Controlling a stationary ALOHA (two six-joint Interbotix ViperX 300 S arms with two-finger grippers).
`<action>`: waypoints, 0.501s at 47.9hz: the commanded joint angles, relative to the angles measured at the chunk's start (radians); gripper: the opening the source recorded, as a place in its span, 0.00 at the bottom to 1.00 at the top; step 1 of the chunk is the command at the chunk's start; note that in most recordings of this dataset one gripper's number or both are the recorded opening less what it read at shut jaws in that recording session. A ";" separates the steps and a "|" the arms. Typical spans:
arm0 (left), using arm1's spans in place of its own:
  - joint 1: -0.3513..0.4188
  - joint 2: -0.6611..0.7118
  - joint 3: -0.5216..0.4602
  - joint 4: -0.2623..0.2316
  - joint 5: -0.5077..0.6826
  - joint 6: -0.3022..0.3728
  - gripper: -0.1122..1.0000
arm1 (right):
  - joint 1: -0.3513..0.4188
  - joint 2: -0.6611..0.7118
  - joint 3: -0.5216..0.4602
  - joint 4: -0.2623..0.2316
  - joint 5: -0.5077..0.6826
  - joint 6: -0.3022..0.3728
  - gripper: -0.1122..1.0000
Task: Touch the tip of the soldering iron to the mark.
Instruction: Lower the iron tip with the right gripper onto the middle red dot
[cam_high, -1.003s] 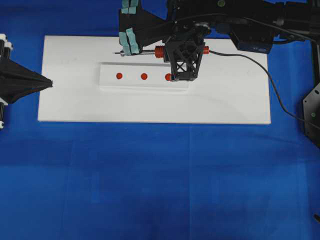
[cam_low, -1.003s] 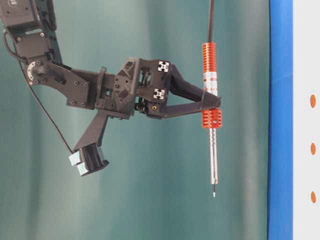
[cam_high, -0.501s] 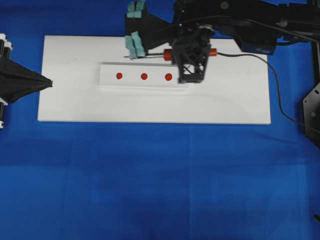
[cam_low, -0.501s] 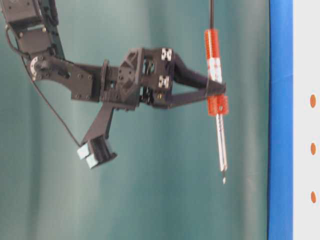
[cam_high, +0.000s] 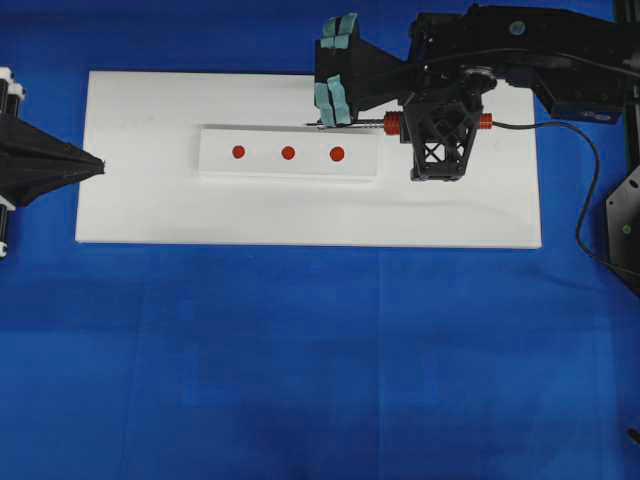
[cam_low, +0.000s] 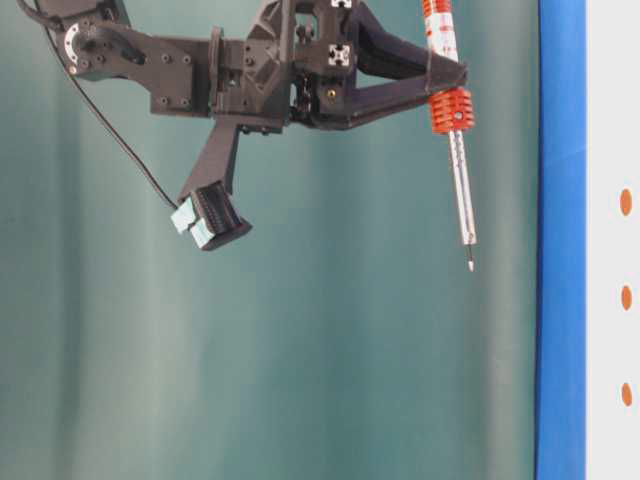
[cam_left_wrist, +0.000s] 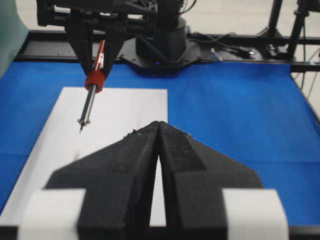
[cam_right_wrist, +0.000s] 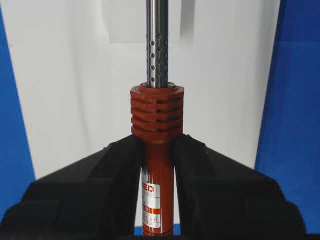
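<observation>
While seen from overhead, the right gripper (cam_high: 437, 128) clamps its fingers on the soldering iron (cam_high: 400, 124) above the white board (cam_high: 150, 210), beside 3 red marks (cam_high: 288, 153). At bench level, its tip hangs clear. Left wrist view: left gripper (cam_left_wrist: 158, 131) fingers closed, empty.

Red-orange soldering iron (cam_right_wrist: 157, 165), white board (cam_high: 450, 215), blue cloth (cam_high: 300, 360)

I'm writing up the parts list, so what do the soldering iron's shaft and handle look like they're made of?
The soldering iron has a shaft that looks like polished metal: silvery, mirror-like, with rows of small drilled holes. Its handle looks like matte red-orange plastic or rubber, with a moulded ribbed collar and a printed label; which of the two, the look leaves open.
</observation>
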 joint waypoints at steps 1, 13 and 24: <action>-0.002 0.005 -0.011 0.002 -0.005 0.000 0.10 | 0.002 -0.031 -0.011 -0.003 -0.008 0.002 0.16; -0.002 0.003 -0.011 0.003 -0.005 0.000 0.10 | -0.002 -0.028 -0.011 -0.003 -0.020 0.002 0.16; -0.002 0.005 -0.011 0.002 -0.005 0.000 0.10 | 0.000 0.006 -0.018 -0.003 -0.029 0.003 0.16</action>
